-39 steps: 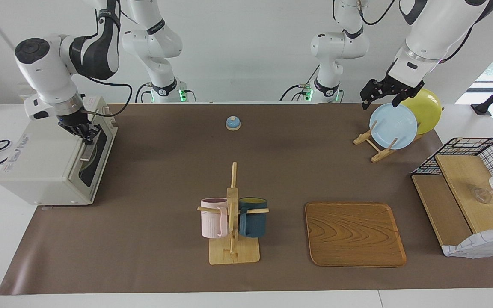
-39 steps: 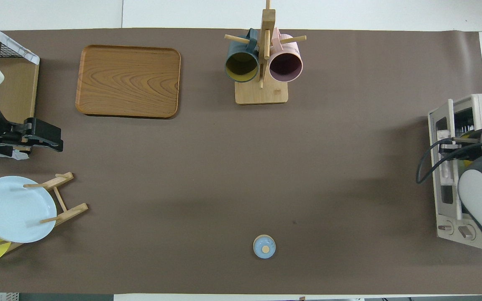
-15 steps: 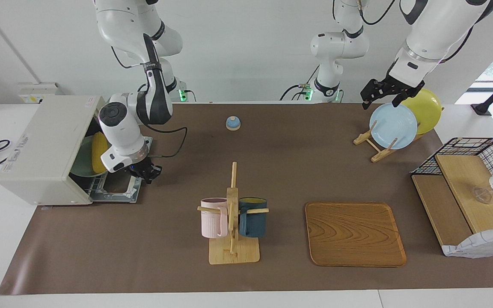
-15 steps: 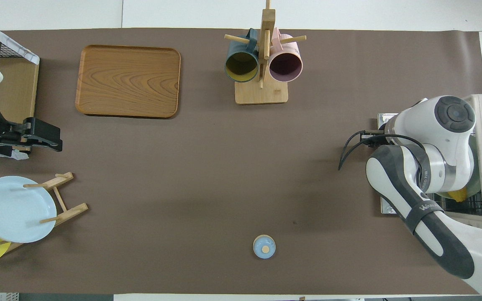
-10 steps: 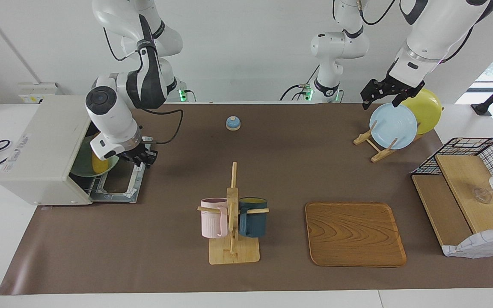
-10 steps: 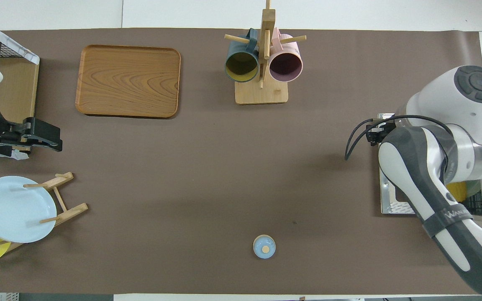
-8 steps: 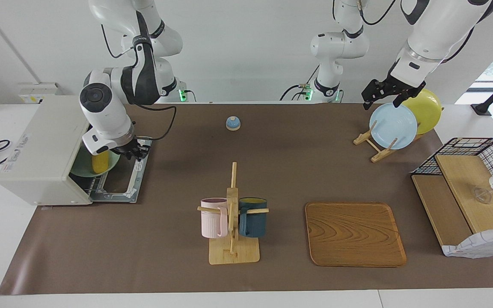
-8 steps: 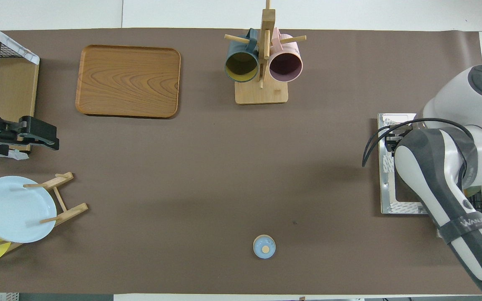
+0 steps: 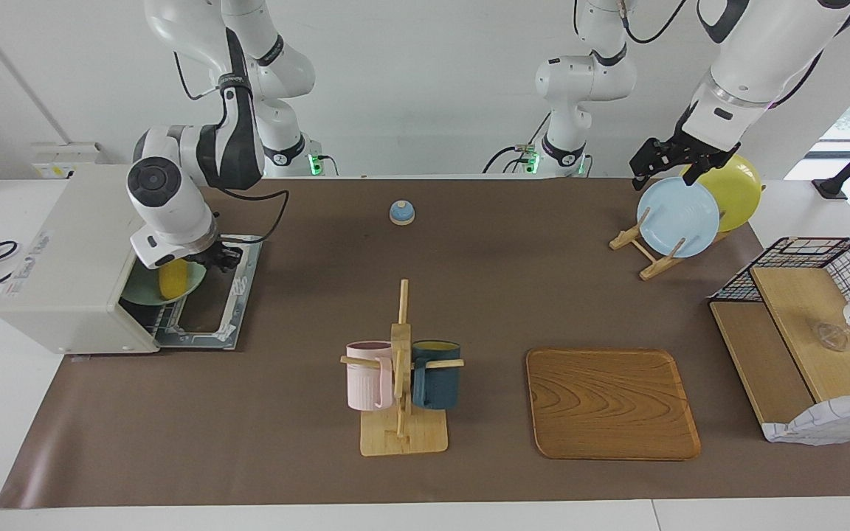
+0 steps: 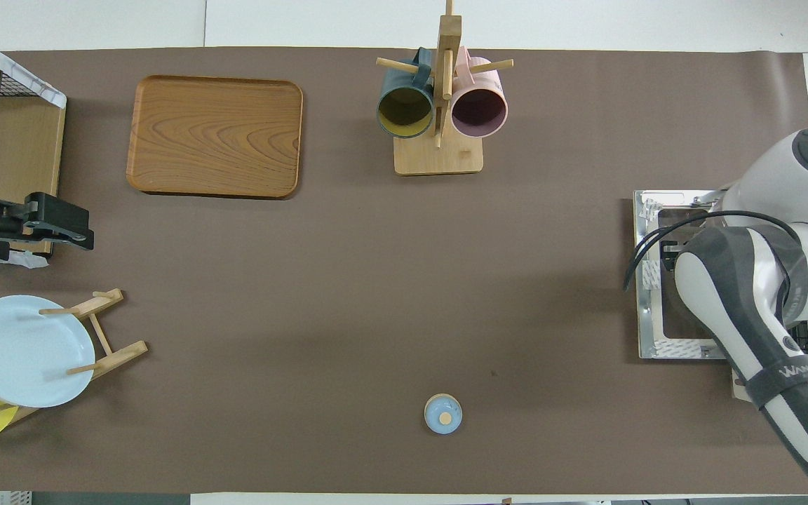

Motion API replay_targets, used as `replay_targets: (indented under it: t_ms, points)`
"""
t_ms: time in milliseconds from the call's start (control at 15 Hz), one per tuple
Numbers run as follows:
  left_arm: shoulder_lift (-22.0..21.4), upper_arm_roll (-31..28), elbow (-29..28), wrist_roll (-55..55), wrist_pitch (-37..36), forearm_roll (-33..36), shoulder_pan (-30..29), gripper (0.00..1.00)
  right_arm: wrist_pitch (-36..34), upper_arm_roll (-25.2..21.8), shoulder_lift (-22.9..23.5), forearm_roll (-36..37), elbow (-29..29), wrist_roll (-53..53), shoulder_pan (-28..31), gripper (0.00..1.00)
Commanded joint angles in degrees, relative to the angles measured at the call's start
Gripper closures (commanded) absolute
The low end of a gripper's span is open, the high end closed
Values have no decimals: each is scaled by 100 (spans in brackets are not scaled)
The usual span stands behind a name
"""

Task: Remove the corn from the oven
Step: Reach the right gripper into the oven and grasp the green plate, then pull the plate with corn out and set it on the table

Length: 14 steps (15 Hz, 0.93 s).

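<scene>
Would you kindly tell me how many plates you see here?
3: a blue plate and a yellow plate standing in the wooden rack, and a green plate under the corn in the oven.

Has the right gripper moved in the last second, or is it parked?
Yes. The right gripper has drawn back over the open door toward the oven mouth, and is still moving, beside the corn on its green plate.
</scene>
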<state>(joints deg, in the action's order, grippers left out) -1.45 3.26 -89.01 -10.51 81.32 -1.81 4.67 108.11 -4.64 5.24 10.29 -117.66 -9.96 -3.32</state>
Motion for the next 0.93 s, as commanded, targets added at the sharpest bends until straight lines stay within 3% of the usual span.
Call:
replay_targets:
  t_ms: [0,333,600,667,733,800,867]
  points:
    - [-66,25,-90,-30,103,-21,-63,0,122,60,-190,263,-196,178,68,66]
    - [-58,25,-90,-4,296,-12,-63,0,166,60,-199,263,-222,328,244,65]
    - [-66,25,-169,32,375,-12,-63,0,639,60,-321,263,-652,345,288,67]
    - [-66,34,-186,40,463,-12,-63,0,641,60,-322,263,-653,345,288,71]
    - [-75,25,-247,40,524,-12,-63,0,641,60,-322,272,-653,389,271,90]
    - [-93,34,-326,40,577,-12,-63,0,606,60,-322,280,-644,537,270,100]
    - [-110,34,-379,49,604,-12,-63,0,597,60,-322,298,-618,721,270,100]
